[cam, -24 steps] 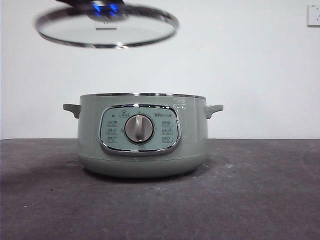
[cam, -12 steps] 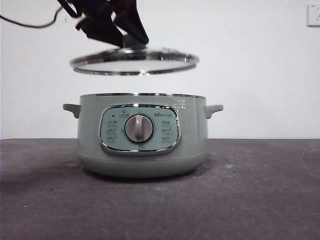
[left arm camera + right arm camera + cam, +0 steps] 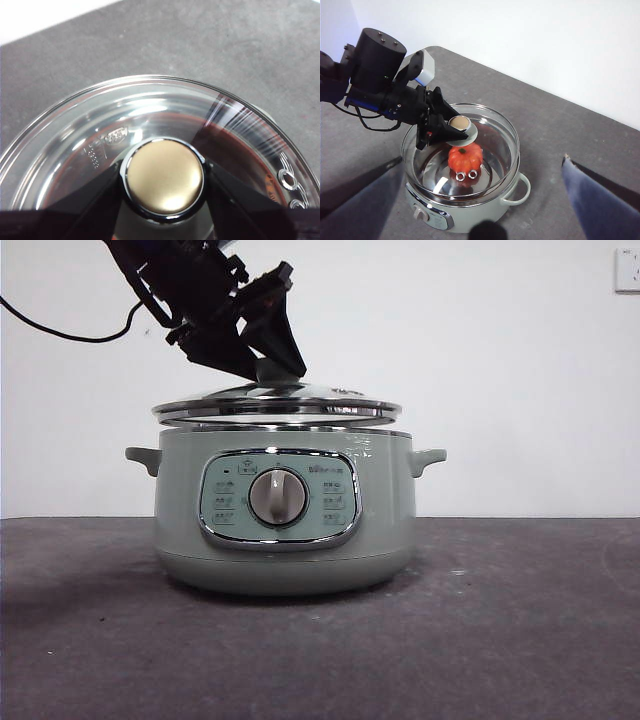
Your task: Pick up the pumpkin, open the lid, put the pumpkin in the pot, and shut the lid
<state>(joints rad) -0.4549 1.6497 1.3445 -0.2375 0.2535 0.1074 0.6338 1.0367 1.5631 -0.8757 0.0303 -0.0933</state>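
Observation:
The sage-green pot point(image 3: 285, 540) stands mid-table with its dial facing me. The glass lid point(image 3: 277, 408) lies at the pot's rim, slightly tilted; I cannot tell if it is fully seated. My left gripper point(image 3: 272, 370) reaches in from the upper left and is shut on the lid's knob point(image 3: 164, 179), one black jaw on each side. In the right wrist view the orange pumpkin point(image 3: 465, 157) sits inside the pot point(image 3: 470, 220), seen through the lid point(image 3: 495, 130). My right gripper point(image 3: 482, 160) hangs high off to the front right of the pot, open and empty.
The dark grey table point(image 3: 520, 620) runs to a white wall behind. A black cable point(image 3: 60, 332) trails from the left arm at the upper left. A wall socket point(image 3: 627, 270) is at the top right.
My left gripper has brought the lid down and to the right, from high at the upper left to the pot's rim.

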